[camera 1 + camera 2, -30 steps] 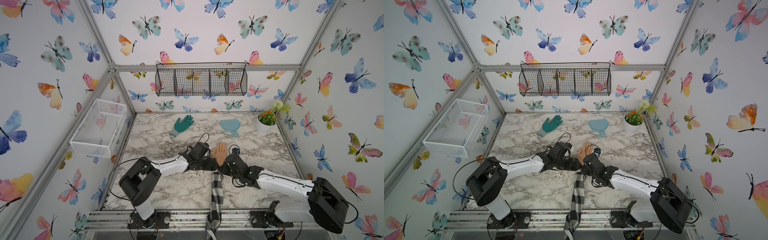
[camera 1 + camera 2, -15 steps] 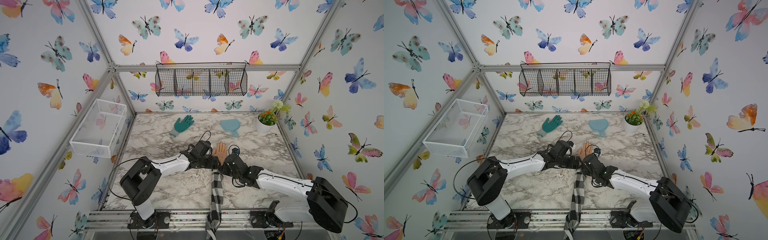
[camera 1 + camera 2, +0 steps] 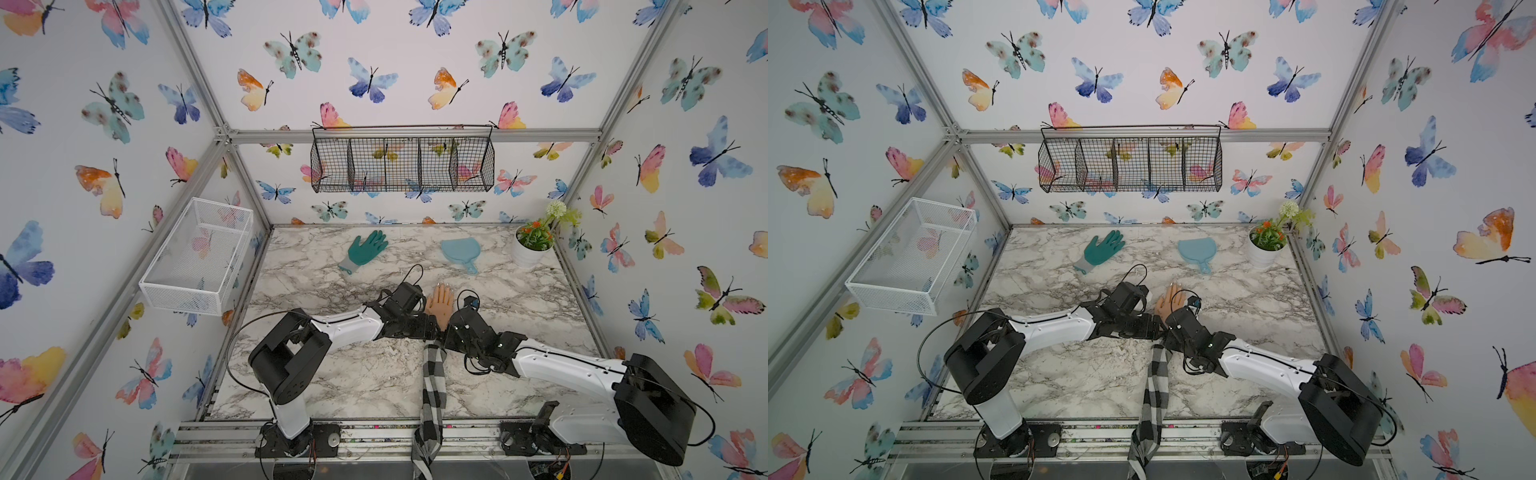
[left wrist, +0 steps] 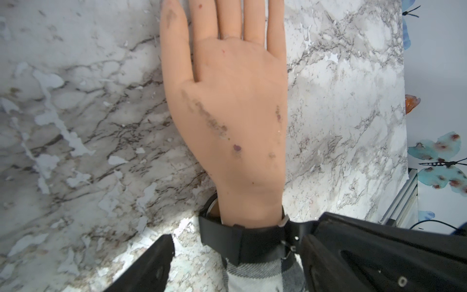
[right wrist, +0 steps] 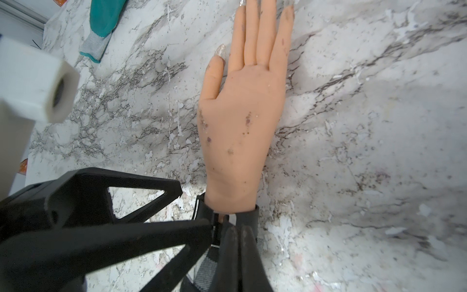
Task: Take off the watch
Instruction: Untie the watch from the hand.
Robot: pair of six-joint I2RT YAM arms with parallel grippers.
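The watch (image 4: 252,242) is a black strap round the wrist of a mannequin hand (image 4: 235,101) that lies flat on the marble table. Its round case (image 4: 210,206) peeks out at the thumb side and its metal buckle (image 4: 285,220) sits at the other side. My left gripper (image 4: 242,235) is open, one finger on each side of the strapped wrist. My right gripper (image 5: 238,228) is shut, its tips pinched on the strap (image 5: 249,215) at the wrist. In both top views the two grippers (image 3: 441,330) (image 3: 1163,328) meet over the wrist and hide the watch.
A black-and-white checked sleeve (image 3: 433,374) runs from the wrist to the front rail. At the back of the table lie a teal glove (image 3: 365,249), a blue dustpan (image 3: 460,251) and a flower pot (image 3: 528,254). A white wire basket (image 3: 199,253) hangs on the left wall.
My left gripper has edged slightly towards the mannequin wrist. The right arm and the hand have stayed where they were.
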